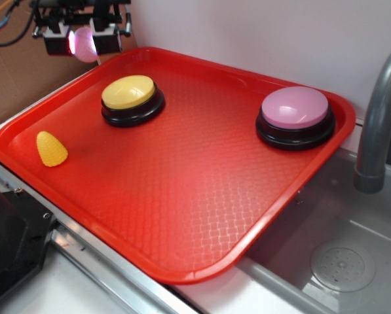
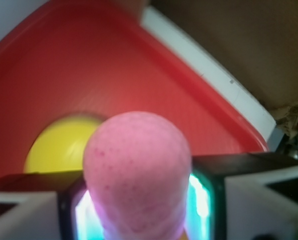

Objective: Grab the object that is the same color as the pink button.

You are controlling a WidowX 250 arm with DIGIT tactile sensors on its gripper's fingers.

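The small pink ball [image 2: 137, 175] sat right between the jaws, and they squeezed it on both sides. It was up in the air over the far corner of the red tray [image 1: 182, 216], high above the yellow button [image 1: 128, 91] below.

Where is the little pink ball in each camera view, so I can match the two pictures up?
Exterior: the pink ball is at the top left, held between the gripper pads, above the far left corner of the red tray.
Wrist: the ball fills the lower centre, clamped between the lit pads.
Shared landmark: the yellow button, seen just behind the ball in the wrist view.
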